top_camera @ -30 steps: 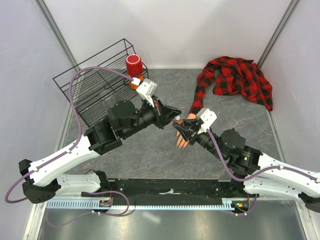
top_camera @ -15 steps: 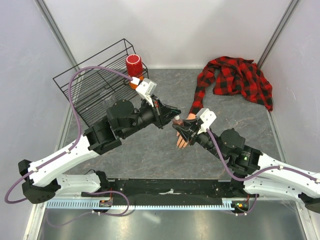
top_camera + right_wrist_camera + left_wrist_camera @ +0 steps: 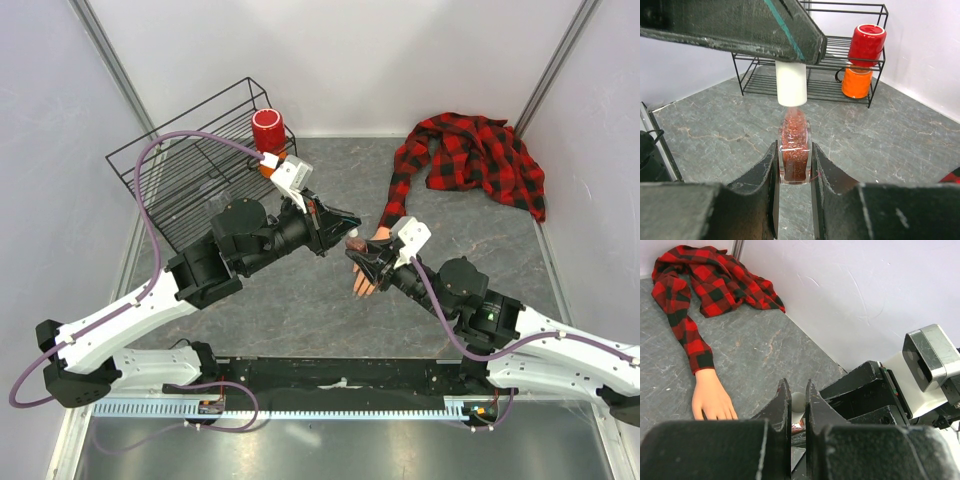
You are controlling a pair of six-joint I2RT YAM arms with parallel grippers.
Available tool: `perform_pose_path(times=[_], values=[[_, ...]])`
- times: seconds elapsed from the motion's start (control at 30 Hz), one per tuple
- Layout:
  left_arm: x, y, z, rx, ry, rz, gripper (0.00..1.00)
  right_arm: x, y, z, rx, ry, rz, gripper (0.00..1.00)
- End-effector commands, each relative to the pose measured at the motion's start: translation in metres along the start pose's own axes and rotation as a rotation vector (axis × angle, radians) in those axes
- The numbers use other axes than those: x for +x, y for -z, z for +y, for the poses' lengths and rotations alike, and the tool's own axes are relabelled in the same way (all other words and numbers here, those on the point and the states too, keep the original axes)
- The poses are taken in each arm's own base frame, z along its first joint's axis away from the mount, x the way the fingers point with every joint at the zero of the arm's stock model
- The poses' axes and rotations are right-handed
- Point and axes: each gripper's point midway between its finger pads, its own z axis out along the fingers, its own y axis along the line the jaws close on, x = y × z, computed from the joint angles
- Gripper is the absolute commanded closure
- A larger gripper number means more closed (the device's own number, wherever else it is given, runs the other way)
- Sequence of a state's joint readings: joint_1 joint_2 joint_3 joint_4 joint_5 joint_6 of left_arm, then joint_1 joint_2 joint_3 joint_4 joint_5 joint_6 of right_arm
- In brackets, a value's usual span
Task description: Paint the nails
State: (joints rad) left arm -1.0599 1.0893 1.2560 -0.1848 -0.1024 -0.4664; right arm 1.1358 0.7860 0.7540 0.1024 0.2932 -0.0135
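Right claw [image 3: 793, 150] grips bottle [image 3: 795, 164] | left claw [image 3: 797, 390] pinches cap [image 3: 791, 83] | nails [image 3: 360, 290] point toward near edge

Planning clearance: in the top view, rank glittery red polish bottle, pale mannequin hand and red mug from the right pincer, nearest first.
1. Glittery red polish bottle, in the right pincer.
2. Pale mannequin hand, just beneath.
3. Red mug, far upper left.
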Motion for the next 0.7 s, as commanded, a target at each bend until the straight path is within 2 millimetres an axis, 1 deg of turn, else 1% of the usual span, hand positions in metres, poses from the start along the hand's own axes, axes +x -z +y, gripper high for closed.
perform_pose_path(times=[0.0, 0.2, 0.3, 0.37, 0.4, 0.43, 0.47, 0.5, 0.53, 0.57, 0.6, 0.67], values=[[-0.037, 0.01, -0.009, 0.017, -0.045, -0.106, 0.98, -0.006, 0.004, -0.007, 0.03, -0.017, -0.022, 1.0], [-0.042, 0.008, -0.004, -0.007, -0.076, -0.133, 0.98, 0.003, 0.007, -0.008, 0.034, -0.011, 0.001, 1.0], [-0.045, 0.006, -0.001, -0.02, -0.092, -0.151, 0.98, 0.011, 0.01, -0.009, 0.042, -0.039, 0.015, 1.0], [-0.049, 0.006, 0.002, -0.038, -0.105, -0.174, 0.98, 0.021, 0.013, -0.011, 0.058, -0.045, 0.038, 1.0], [-0.047, 0.005, 0.005, -0.047, -0.112, -0.176, 0.98, 0.031, 0.016, -0.017, 0.091, -0.055, 0.061, 1.0], [-0.05, 0.005, 0.008, -0.062, -0.115, -0.193, 0.98, 0.036, 0.019, -0.021, 0.111, -0.06, 0.07, 1.0], [-0.044, 0.002, 0.012, -0.073, -0.116, -0.184, 0.98, 0.04, 0.021, -0.025, 0.139, -0.086, 0.073, 1.0], [-0.042, 0.002, 0.015, -0.08, -0.116, -0.187, 0.98, 0.046, 0.028, -0.038, 0.206, -0.094, 0.074, 1.0], [-0.044, 0.0, 0.015, -0.078, -0.107, -0.205, 0.98, 0.047, 0.032, -0.044, 0.239, -0.107, 0.069, 1.0], [-0.033, -0.002, 0.021, -0.088, -0.109, -0.185, 0.98, 0.048, 0.037, -0.051, 0.278, -0.118, 0.063, 1.0], [-0.034, -0.003, 0.02, -0.08, -0.1, -0.203, 0.98, 0.047, 0.045, -0.065, 0.355, -0.148, 0.04, 1.0], [-0.024, -0.008, 0.025, -0.081, -0.095, -0.201, 0.98, 0.05, 0.057, -0.083, 0.45, -0.155, 0.039, 1.0]])
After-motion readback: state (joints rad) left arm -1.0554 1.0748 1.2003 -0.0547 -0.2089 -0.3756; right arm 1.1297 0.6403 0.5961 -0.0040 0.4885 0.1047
